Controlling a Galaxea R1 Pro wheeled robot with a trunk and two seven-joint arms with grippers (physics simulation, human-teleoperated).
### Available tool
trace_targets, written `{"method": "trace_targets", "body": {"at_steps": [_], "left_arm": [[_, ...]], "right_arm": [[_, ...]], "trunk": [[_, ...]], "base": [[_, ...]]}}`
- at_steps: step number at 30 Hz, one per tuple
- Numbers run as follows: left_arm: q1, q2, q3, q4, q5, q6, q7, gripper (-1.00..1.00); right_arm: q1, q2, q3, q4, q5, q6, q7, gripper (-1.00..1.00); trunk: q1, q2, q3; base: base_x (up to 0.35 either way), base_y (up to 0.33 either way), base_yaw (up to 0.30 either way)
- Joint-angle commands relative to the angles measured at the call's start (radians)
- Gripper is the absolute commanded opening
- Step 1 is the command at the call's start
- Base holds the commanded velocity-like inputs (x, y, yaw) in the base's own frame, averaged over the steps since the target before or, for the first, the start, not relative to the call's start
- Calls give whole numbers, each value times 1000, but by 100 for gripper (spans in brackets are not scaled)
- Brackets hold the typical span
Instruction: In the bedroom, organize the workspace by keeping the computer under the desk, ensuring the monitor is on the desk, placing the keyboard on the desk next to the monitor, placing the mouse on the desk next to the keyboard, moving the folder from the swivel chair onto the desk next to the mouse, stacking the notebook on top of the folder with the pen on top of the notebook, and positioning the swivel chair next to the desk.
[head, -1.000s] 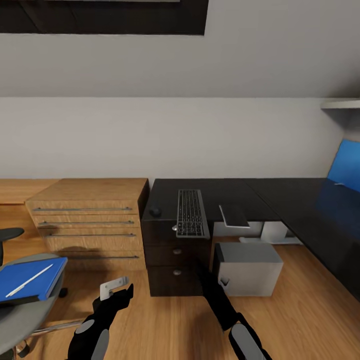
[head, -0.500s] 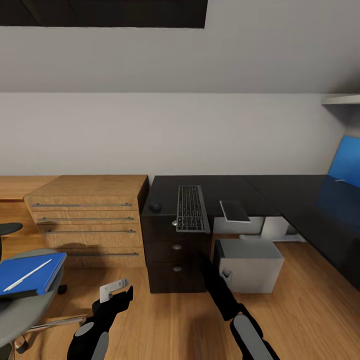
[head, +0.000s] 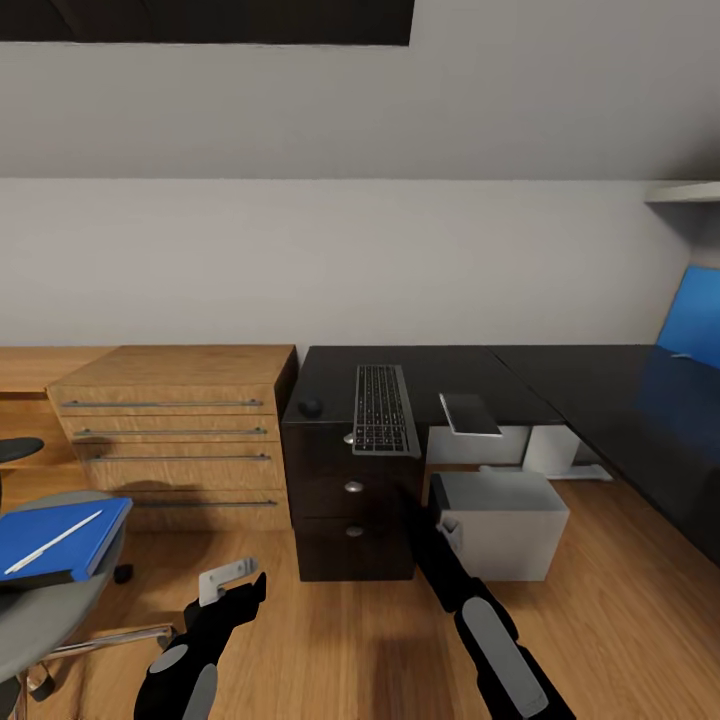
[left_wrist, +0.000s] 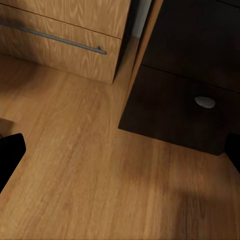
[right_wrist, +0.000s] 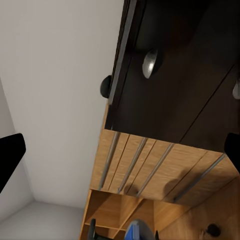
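A: Where does the folder (head: 62, 545) lie?

B: Flat on the seat of the swivel chair (head: 50, 610), low at the robot's left, with the pen (head: 53, 542) lying slantwise on top of it. Its long axis runs roughly across the head view, one short end towards the arms. The left gripper (head: 232, 585) hangs over the floor (head: 330, 640) just beside the chair, so I judge the left arm the nearer one for a pick.

A: And the jaws?

B: Both pairs are spread and hold nothing. In each wrist view the dark fingertips (left_wrist: 10, 155) sit at opposite edges. The right gripper (head: 447, 535) is low in front of the drawers, close to the computer (head: 500, 525).

A: What is on the bench (head: 560, 390)?

B: The keyboard (head: 383, 408) lies lengthwise front to back, its near end overhanging the front edge. The mouse (head: 311, 407) sits just to its left, and the notebook (head: 469, 413) lies on the other side, also over the edge. The computer stands on the floor under the bench. I can see the monitor at the right edge of the head view, its screen blue.

A: And around that?

B: A light wood chest (head: 175, 430) stands against the bench's left end. Behind them are a pale grey wall and a sloped ceiling with a dark skylight frame.
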Motion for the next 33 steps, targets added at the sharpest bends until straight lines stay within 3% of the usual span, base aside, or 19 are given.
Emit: {"method": "trace_targets", "body": {"at_steps": [1,19,33], "left_arm": [[0,0,-1,-1,11,4,7,100],[12,1,-2,6,11,3,5,100],[13,5,-1,5,13,3,4,100]], "right_arm": [[-2,0,-1,4,-11,4,2,100],[-6,-3,-2,24,-12,7,39,100],[-6,0,-2,68,-16,7,41,100]], "trunk": [[0,0,-1],[0,0,-1],[0,0,-1]], "base": [[0,0,0],[2,0,0],[209,33,0]]}}
